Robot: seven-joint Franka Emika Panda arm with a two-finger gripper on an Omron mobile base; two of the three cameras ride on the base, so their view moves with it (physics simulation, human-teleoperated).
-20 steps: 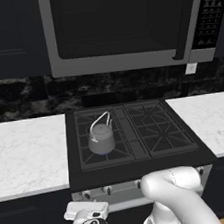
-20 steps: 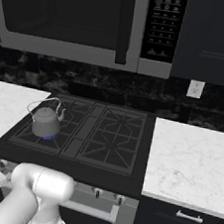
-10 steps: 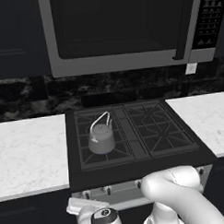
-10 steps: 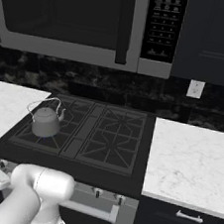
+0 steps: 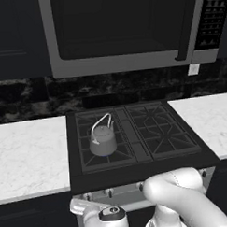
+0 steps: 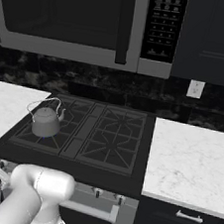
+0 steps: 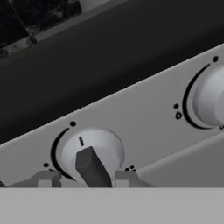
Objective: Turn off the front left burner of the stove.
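Observation:
The stove is a black four-burner cooktop with a silver front. A grey kettle stands on the front left burner, and a faint bluish glow shows under it. My arm reaches down to the stove's front panel at its left end. In the hand view, my gripper is open and right up against a round silver knob. The knob's dark bar rises between the two fingertips, with a small gap on each side.
A second knob sits to the right on the same panel. White marble counters flank the stove, and a large dark microwave hangs above. The oven's bar handle runs below the knobs.
My hand has slid to the right along the stove's front panel. The kettle is unchanged, but the glow has shrunk.

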